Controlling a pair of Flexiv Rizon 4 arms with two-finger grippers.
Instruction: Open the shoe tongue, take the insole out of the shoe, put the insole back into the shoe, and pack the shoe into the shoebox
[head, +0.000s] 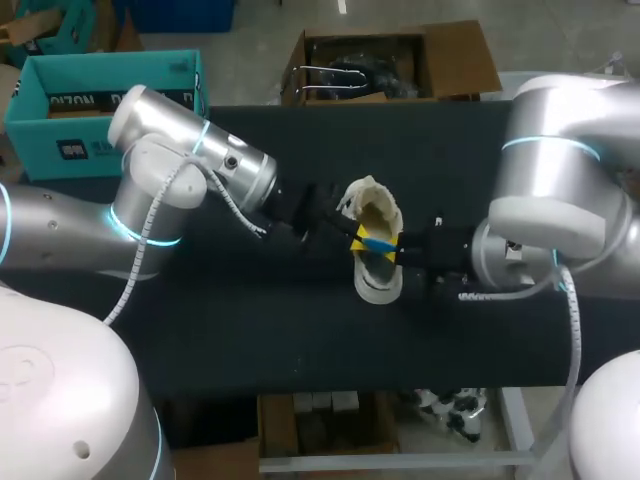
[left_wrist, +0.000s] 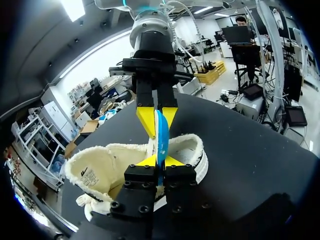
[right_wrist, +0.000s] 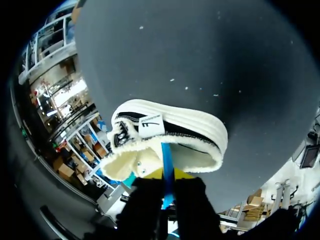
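Note:
A cream fleece-lined shoe (head: 376, 285) lies in the middle of the black table (head: 250, 330), its opening turned up. A thin blue insole (head: 378, 243) stands on edge above that opening. My left gripper (head: 358, 236) comes in from the left and is shut on the insole. My right gripper (head: 395, 250) faces it from the right, also shut on the insole. In the left wrist view the insole (left_wrist: 161, 132) runs from my left gripper (left_wrist: 160, 161) to my right gripper (left_wrist: 157, 122), over the shoe (left_wrist: 100, 167). In the right wrist view the insole (right_wrist: 167, 155) rises from my right gripper (right_wrist: 167, 176) against the shoe (right_wrist: 170, 131).
A teal open box (head: 100, 110) stands at the back left corner, partly behind my left arm. A brown cardboard box (head: 395, 65) sits behind the table's far edge. Bare black cloth lies in front of the shoe.

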